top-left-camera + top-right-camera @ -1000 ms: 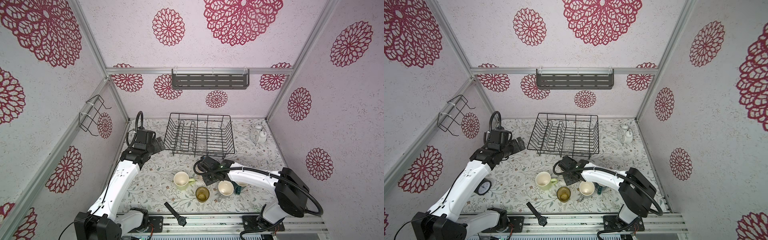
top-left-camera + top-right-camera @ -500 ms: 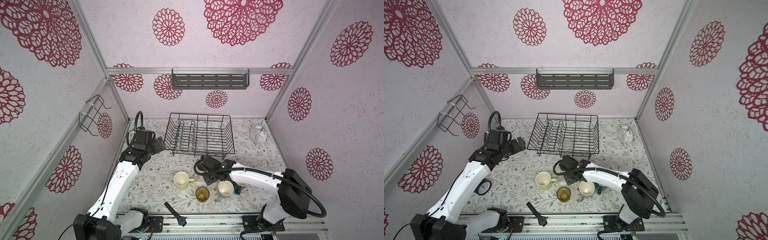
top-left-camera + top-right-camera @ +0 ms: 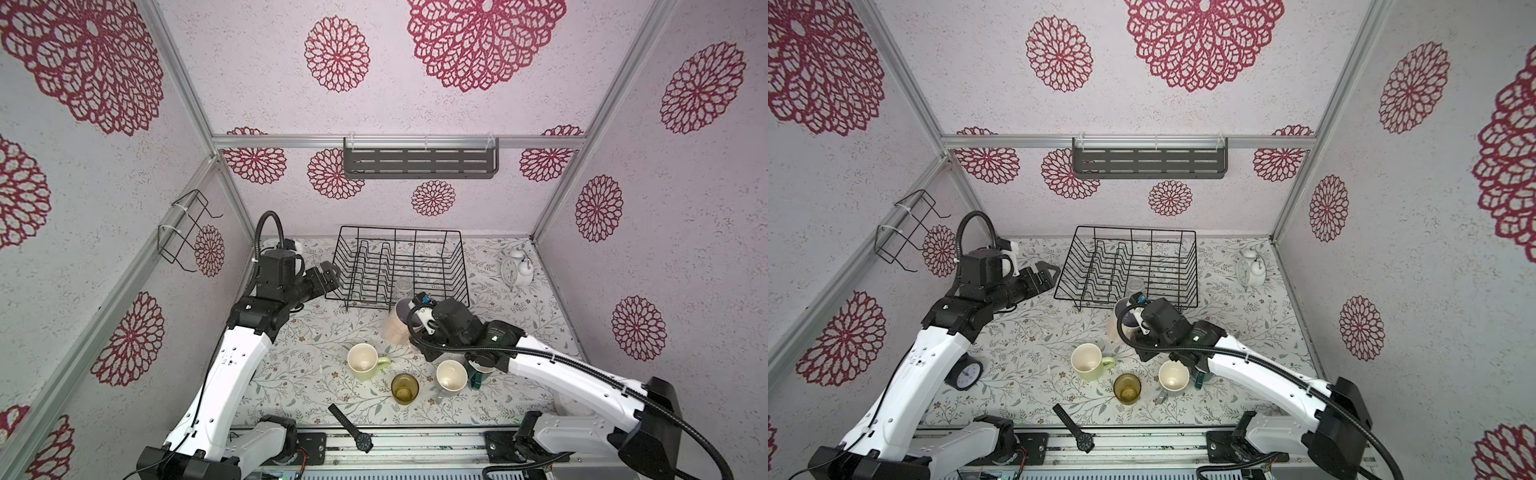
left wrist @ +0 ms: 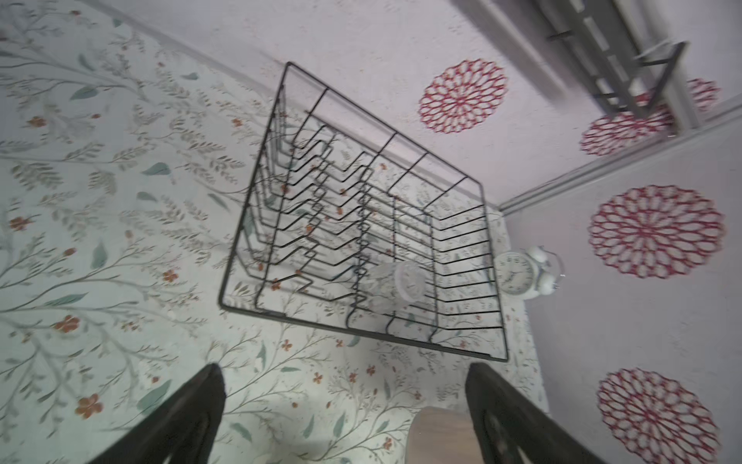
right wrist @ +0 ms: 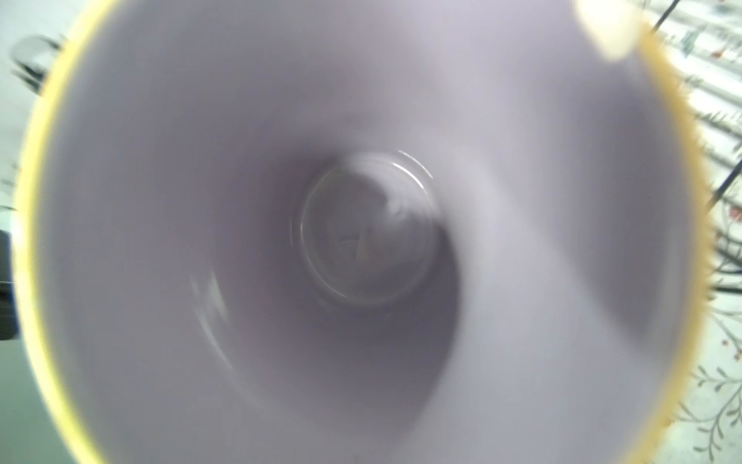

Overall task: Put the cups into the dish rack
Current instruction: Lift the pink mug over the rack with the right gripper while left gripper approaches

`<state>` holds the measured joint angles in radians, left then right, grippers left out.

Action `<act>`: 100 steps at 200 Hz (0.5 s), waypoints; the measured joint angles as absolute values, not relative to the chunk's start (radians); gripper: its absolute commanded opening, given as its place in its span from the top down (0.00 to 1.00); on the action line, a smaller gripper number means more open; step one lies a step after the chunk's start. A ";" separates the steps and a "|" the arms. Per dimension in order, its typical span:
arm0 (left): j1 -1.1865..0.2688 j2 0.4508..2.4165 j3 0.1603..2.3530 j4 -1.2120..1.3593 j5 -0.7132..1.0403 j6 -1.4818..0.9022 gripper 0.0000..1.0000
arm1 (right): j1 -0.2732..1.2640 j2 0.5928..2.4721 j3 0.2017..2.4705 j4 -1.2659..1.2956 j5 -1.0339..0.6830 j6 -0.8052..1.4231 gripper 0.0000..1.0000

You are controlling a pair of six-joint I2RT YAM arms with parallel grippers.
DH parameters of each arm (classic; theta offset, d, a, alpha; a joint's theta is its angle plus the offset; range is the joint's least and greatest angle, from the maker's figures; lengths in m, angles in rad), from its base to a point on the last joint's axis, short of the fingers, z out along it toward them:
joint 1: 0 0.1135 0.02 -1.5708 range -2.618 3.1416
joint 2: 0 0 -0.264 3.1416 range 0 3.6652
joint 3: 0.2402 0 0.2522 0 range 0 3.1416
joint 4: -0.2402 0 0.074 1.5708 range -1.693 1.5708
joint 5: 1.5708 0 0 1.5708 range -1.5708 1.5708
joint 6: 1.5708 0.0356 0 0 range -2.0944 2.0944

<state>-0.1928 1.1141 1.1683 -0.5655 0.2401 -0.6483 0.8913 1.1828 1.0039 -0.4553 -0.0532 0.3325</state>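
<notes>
Right wrist view is filled by the lilac inside of the pink mug (image 5: 361,241), blurred, its mouth facing the camera. In both top views the right claw (image 3: 414,316) has this mug by its mouth and holds it tilted above the desk (image 3: 316,332), just short of the near rim of the rack (image 3: 399,227). The fingers themselves are hidden, so I cannot tell how far apart they stand. Just past the claw a glass (image 3: 402,286) sits inside the rack. Behind the claw, toward the arm's base, the green mug (image 3: 362,361), tumbler (image 3: 404,387) and grey mug (image 3: 451,375) stand upright on the desk, and the teal mug (image 3: 476,376) shows partly under the arm. The left claw (image 3: 334,277) hovers wide open and empty just beside the rack's left wall, near its front corner, well apart from every cup.
</notes>
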 measured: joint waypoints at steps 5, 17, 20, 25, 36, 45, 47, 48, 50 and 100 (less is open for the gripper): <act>-0.192 1.109 1.168 -0.543 0.272 -0.650 0.03 | 0.870 1.166 1.006 -0.451 -0.071 0.332 1.00; -0.192 1.093 1.155 -0.460 0.360 -0.667 0.03 | 0.809 1.133 1.016 -0.444 -0.117 0.333 1.00; -0.192 1.089 1.151 -0.437 0.379 -0.676 0.03 | 0.791 1.126 1.019 -0.442 -0.127 0.334 1.00; -0.192 1.084 1.143 -0.397 0.410 -0.689 0.03 | 0.759 1.114 1.025 -0.432 -0.150 0.337 1.00; -0.192 1.076 1.127 -0.315 0.470 -0.719 0.03 | 0.688 1.094 1.034 -0.408 -0.199 0.352 1.00; -0.192 1.076 1.114 -0.238 0.516 -0.752 0.03 | 0.633 1.082 1.039 -0.379 -0.241 0.371 1.00; -0.192 1.076 1.110 -0.219 0.528 -0.759 0.03 | 0.619 1.079 1.040 -0.371 -0.252 0.378 1.00; -0.192 1.076 1.109 -0.213 0.532 -0.761 0.03 | 0.615 1.078 1.040 -0.368 -0.255 0.381 1.00; -0.192 1.077 1.105 -0.191 0.543 -0.770 0.03 | 0.601 1.076 1.041 -0.360 -0.267 0.387 1.00; -0.216 1.210 1.093 0.216 0.734 -1.011 0.03 | 0.401 1.086 1.018 -0.015 -0.565 0.693 1.00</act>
<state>-0.2157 1.2098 1.0931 0.2165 0.7338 -1.0107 0.4007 1.0859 1.0176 -0.0147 -0.5648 0.6933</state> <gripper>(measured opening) 0.975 0.221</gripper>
